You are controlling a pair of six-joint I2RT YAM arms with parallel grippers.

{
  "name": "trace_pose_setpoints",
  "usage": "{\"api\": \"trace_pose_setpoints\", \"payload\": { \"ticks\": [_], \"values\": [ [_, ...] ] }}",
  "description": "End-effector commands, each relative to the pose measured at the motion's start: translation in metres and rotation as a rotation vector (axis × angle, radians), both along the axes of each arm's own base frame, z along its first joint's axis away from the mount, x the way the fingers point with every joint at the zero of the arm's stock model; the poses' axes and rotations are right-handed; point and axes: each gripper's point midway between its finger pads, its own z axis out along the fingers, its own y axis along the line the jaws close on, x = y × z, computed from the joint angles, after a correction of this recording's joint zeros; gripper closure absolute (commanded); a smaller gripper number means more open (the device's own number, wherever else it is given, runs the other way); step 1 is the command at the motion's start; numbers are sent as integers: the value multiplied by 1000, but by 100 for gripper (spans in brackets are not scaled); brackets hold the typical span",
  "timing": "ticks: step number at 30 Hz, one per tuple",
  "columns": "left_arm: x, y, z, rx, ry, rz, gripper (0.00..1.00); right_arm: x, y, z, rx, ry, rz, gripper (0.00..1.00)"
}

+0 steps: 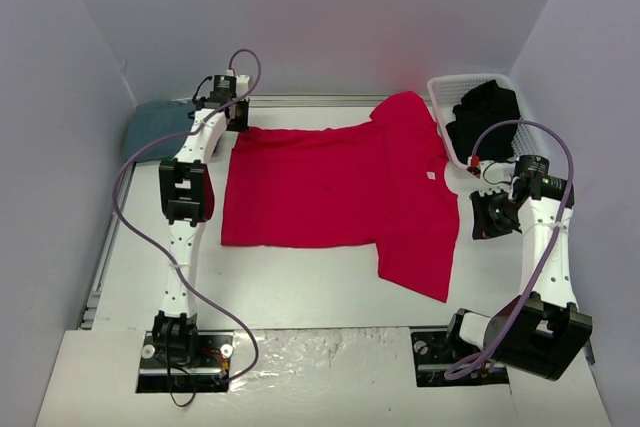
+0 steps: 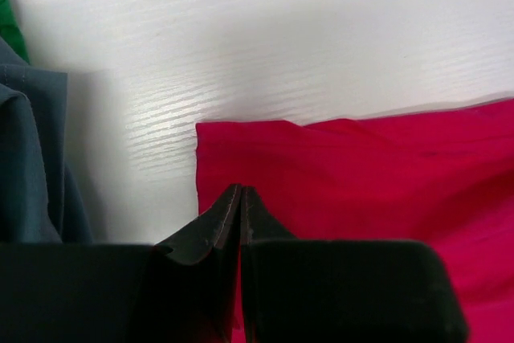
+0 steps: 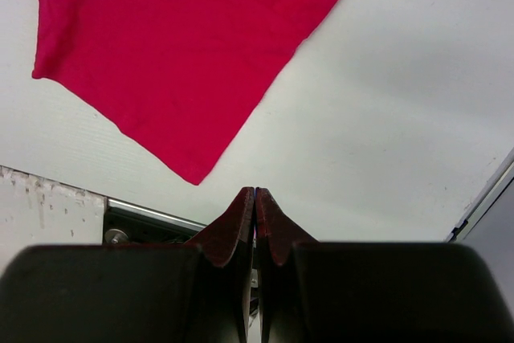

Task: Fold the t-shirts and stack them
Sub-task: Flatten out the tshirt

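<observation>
The red t-shirt (image 1: pixel 330 187) lies spread flat on the white table, with its white neck label (image 1: pixel 431 175) to the right. My left gripper (image 1: pixel 238 115) is shut, and its tips (image 2: pixel 242 189) sit just over the shirt's far left corner (image 2: pixel 361 166). I cannot see any cloth pinched in it. My right gripper (image 1: pixel 487 219) is shut and empty over bare table (image 3: pixel 255 190), right of the shirt; a sleeve corner (image 3: pixel 177 38) lies ahead of it. The blue-grey t-shirt (image 1: pixel 155 127) lies folded at the far left (image 2: pixel 32 158). The black t-shirt (image 1: pixel 485 117) is in the basket.
The white slatted basket (image 1: pixel 440 97) stands at the back right corner. Grey walls close in the table on three sides. A bit of green (image 2: pixel 8 30) shows beside the blue-grey shirt. A metal rail (image 3: pixel 152 213) runs along the table's near edge.
</observation>
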Motion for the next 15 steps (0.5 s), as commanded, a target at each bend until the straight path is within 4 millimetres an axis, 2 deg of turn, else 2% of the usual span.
{"api": "trace_pose_setpoints", "payload": {
  "ticks": [1,3,9,11,14,15],
  "values": [
    [8,10,3,46,-32,6,97,-11,5,4,26,17,7,100],
    [4,11,-5,53,-7,3,98,-11,6,4,27,13,9,100],
    [5,8,-4,63,-7,-6,98,-13,6,1,33,18,7,100],
    [4,9,-9,77,8,0,98,-12,6,2,34,16,6,100],
    [7,8,-4,111,-1,16,98,-13,5,1,32,18,1,100],
    [4,7,-11,115,16,12,98,-13,4,1,30,17,-1,100]
  ]
}}
